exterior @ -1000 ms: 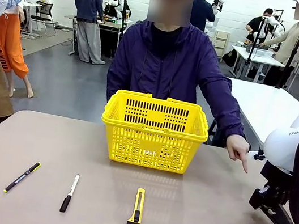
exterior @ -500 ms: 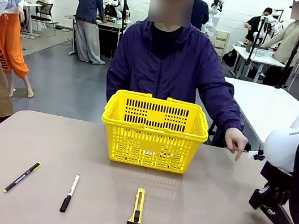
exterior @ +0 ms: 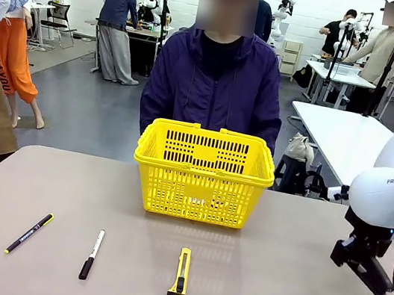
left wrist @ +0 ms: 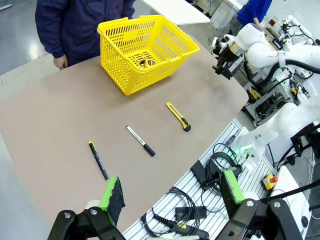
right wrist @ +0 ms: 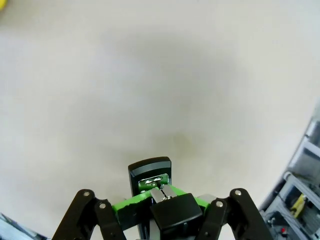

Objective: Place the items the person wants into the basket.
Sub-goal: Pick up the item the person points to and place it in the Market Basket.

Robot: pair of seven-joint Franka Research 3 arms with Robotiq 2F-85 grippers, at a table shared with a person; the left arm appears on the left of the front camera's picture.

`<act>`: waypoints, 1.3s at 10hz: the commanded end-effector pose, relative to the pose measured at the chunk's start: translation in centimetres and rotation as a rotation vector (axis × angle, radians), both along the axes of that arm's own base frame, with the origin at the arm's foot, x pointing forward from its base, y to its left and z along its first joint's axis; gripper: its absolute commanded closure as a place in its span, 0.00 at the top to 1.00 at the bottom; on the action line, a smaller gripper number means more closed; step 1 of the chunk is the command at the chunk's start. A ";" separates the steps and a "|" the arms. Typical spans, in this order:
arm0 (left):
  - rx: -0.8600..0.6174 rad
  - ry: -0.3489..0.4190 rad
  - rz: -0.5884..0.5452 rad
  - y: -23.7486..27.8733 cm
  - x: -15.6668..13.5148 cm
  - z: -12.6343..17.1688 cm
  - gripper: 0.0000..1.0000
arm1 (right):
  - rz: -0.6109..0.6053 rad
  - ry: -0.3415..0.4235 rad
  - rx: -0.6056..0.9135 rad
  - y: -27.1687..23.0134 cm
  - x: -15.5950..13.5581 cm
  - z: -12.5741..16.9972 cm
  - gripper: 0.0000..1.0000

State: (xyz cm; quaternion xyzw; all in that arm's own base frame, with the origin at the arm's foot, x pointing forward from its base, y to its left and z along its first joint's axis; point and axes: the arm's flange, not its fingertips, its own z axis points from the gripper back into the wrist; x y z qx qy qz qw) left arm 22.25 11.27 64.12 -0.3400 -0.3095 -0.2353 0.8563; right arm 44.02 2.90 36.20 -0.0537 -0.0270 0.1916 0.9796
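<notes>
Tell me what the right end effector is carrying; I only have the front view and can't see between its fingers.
Observer: The right end effector is shut on the black stapler, above bare table.
Operator: Anything in the basket already? I can't see through the slots.
Observer: The left wrist view looks down into the basket: one small yellow-and-dark thing lies on its floor, probably the tape measure, though it is too small to be sure.
Operator: And the left end effector?
Observer: The left end effector is open and holds nothing, high over the table's near edge.
</notes>
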 end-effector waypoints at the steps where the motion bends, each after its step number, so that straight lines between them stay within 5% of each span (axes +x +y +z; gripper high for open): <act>1: -0.007 -0.011 -0.014 0.2 0.0 0.0 1.00 | 0.024 -0.068 -0.083 4.8 -2.9 6.2 0.00; 6: -0.007 -0.011 -0.014 0.2 0.0 0.0 1.00 | 0.227 -0.247 -0.126 23.7 -4.0 20.9 0.00; 9: -0.007 -0.011 -0.014 0.2 0.0 0.0 1.00 | 0.341 -0.181 -0.054 30.1 -1.1 22.5 0.00; 11: -0.007 -0.011 -0.014 0.2 0.0 0.0 1.00 | 0.349 -0.127 0.036 29.5 0.9 22.5 0.00; 13: -0.007 -0.011 -0.014 0.2 0.0 0.0 1.00 | 0.342 -0.200 -0.025 30.5 -1.5 21.8 0.00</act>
